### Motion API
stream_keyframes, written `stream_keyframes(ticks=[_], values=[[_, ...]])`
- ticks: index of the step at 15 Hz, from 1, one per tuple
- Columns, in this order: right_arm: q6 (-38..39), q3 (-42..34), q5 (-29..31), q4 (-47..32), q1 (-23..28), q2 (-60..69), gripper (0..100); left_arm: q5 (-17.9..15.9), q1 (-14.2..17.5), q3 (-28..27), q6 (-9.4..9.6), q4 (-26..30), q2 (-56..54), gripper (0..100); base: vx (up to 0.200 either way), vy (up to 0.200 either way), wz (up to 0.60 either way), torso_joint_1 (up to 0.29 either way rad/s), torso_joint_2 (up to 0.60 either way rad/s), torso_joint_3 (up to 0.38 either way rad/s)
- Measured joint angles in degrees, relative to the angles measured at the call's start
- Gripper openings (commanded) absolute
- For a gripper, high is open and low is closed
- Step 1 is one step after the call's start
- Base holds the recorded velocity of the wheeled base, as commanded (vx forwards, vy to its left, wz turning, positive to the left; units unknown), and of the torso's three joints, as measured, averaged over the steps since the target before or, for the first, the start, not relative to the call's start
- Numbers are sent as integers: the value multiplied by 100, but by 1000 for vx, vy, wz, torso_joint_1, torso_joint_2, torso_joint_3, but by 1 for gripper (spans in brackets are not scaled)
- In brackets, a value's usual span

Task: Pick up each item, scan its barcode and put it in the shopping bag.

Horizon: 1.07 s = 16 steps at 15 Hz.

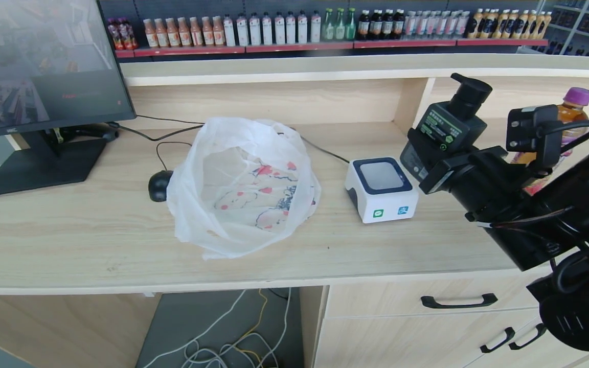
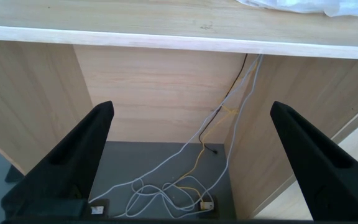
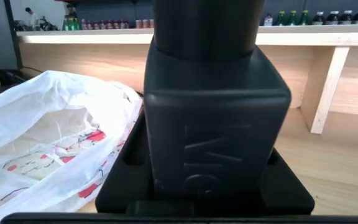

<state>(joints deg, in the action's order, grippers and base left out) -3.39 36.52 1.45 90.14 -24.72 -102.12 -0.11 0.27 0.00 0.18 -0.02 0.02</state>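
Jaws on the right gripper (image 1: pixel 448 166) are pinching a black square-bodied bottle (image 1: pixel 445 128) low on its body, with the cap end tilting up and away. The bottle is hanging above the counter (image 1: pixel 69 235), not touching it. Jaws on the left gripper (image 2: pixel 191 109) are sitting spread wide, holding nothing, in front of the counter edge and facing the cable nook.

Relative to the right jaws:
- The barcode scanner (image 1: pixel 381 189) is sitting just below and to their left, window facing up.
- The shopping bag (image 1: pixel 243 189) is lying further left, past the scanner, with its mouth gaping open.
- An orange drink bottle with purple cap (image 1: pixel 573 110) is standing behind them, partly hidden by the arm and well apart from the bag.

Step, my read: scan phase for the black bottle. It's picked but not yet over the window. The labelled face is pointing up, not down at the scanner. I can't tell where the barcode is.

Next move is calling for:
- shifting left and down until the bottle is hovering over the window
- rolling the wrist so the code side is facing the glass
- carrying on left and releasing into the bag

Something with red-and-blue print is showing through the bag; I can't tell whether it's an item or bag print. The purple-cap bottle is looking like the next pick.
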Motion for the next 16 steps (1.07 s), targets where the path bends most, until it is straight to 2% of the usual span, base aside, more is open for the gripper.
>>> stream_keyframes(ticks=[8, 16], values=[[-9, -139, -4, -20, -33, 9, 0, 1, -13, 0, -7, 5, 0, 100, 0, 200, 0, 3, 1, 3], [-20, -233, 0, -26, -335, 30, 0, 1, -6, 0, 4, 2, 0, 100, 0, 0, 0, 0, 0, 0]])
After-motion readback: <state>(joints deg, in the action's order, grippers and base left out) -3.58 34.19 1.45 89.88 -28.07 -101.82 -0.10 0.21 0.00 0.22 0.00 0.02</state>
